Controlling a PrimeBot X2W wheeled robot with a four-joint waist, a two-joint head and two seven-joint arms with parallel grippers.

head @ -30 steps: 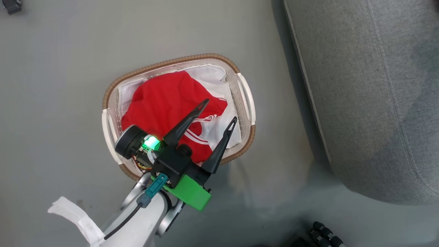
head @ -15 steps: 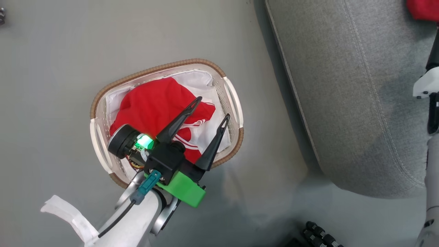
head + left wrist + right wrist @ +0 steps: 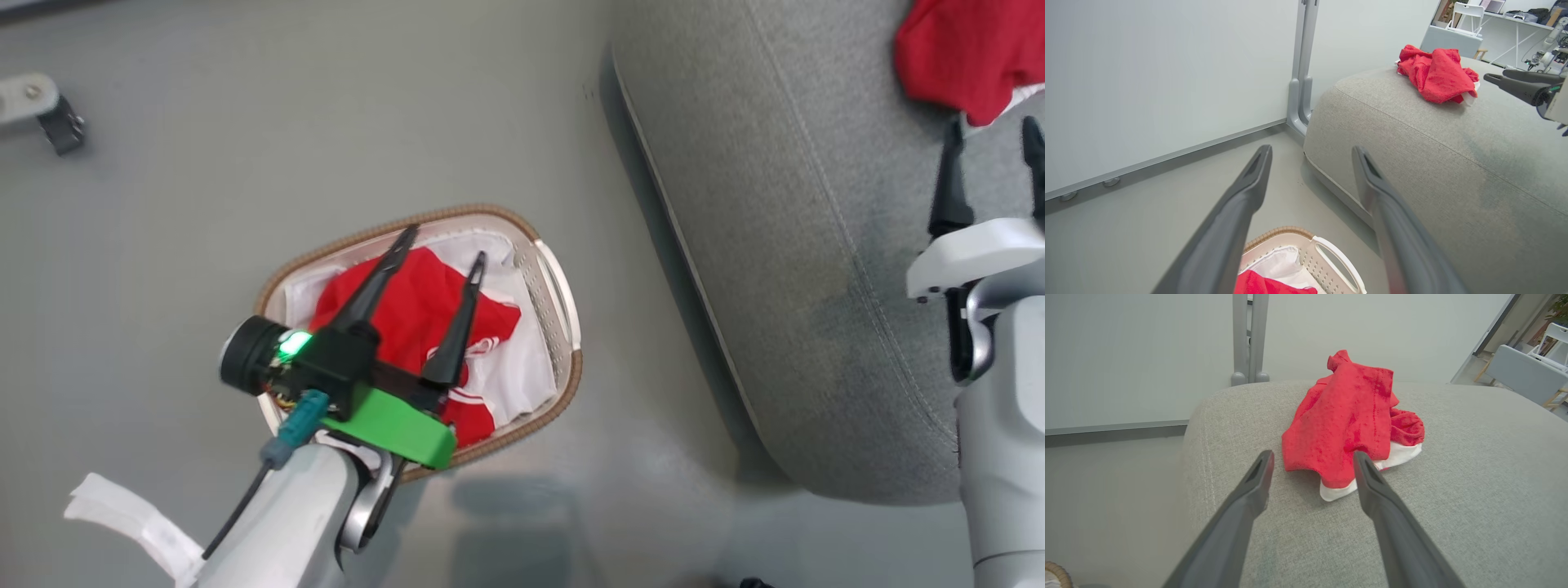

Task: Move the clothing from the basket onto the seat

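1. Our left gripper (image 3: 444, 243), fingers apart and empty, hovers over the basket (image 3: 574, 376) at lower centre.
2. A red garment (image 3: 412, 314) lies directly beneath it (clearly the nearer arm).
3. Our right gripper (image 3: 990, 126), likewise spread, points at the second garment (image 3: 955, 49) on the seat (image 3: 816, 245), upper right.

The head camera tilts up, and the right pincer (image 3: 990, 131) now shows above the seat, open, just short of a red garment (image 3: 963, 49) lying there. The left pincer (image 3: 444, 243) has turned over the basket (image 3: 563, 302), and both fingers now point across the other garment (image 3: 412, 306) toward the far rim.
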